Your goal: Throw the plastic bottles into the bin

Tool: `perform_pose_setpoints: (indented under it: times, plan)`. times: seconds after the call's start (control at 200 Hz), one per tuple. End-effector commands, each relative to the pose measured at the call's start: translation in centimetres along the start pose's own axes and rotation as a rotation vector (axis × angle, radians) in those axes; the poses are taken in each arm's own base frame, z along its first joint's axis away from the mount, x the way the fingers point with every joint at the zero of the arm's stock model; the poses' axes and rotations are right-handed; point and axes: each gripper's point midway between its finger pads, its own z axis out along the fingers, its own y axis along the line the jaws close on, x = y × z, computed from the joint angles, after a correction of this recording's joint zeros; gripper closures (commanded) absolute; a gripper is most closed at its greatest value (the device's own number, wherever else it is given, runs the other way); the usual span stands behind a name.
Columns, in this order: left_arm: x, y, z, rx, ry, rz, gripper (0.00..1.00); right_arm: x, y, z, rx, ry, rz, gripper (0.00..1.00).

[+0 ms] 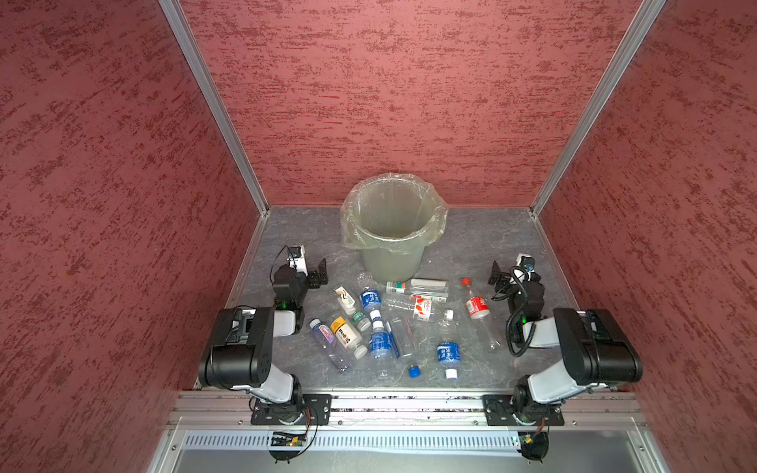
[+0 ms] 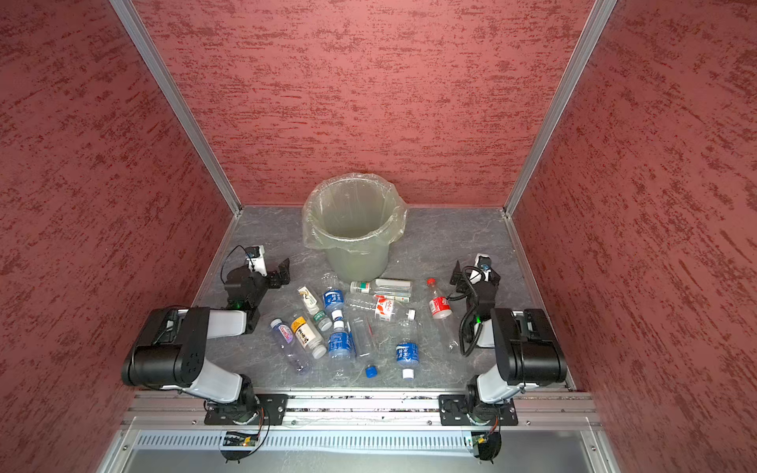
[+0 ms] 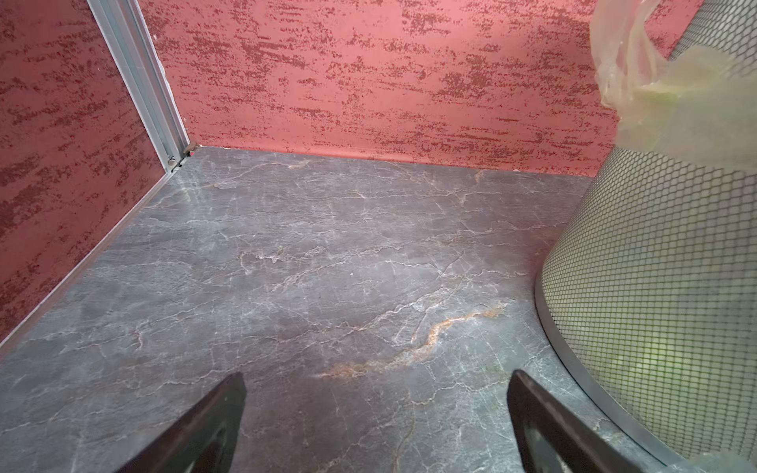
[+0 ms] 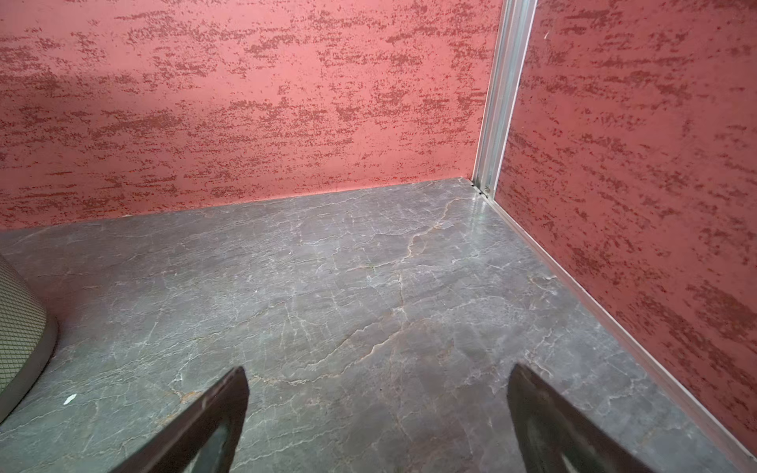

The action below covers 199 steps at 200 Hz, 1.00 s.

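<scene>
The bin (image 1: 391,262) (image 2: 356,260), grey-green with a clear bag over its rim, stands upright at the back middle of the grey floor. Several plastic bottles lie scattered in front of it, among them a red-labelled one (image 1: 476,307) (image 2: 440,307), a blue-labelled one (image 1: 380,342) (image 2: 341,344) and a yellow-and-white one (image 1: 346,333). My left gripper (image 1: 321,274) (image 3: 379,374) hangs open left of the bin, empty. My right gripper (image 1: 497,276) (image 4: 379,368) hangs open on the bin's right, empty. Both wrist views show bare floor between the fingers, the bin's wall (image 3: 655,286) (image 4: 16,327) and no bottles.
Red textured walls close in the back and both sides, with aluminium posts (image 1: 213,102) at the corners. A metal rail (image 1: 409,399) carrying both arm bases runs along the front edge. A clear bottle with a blue cap (image 1: 414,371) lies near the front.
</scene>
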Motion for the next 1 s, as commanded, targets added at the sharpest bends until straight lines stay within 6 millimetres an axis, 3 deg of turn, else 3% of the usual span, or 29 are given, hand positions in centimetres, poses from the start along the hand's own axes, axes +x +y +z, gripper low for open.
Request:
perform_pose_setpoints:
  times: [0.0, 0.992]
  plan:
    - [0.34, -0.13, -0.04, -0.007, 0.003, 0.003, 0.01, -0.65, -0.16, 0.24, 0.020, -0.020, 0.006, 0.01]
    - [0.35, 0.00, -0.06, 0.007, 0.005, -0.009, 0.00, -0.67, -0.11, 0.32, 0.014, -0.018, 0.009, 0.01]
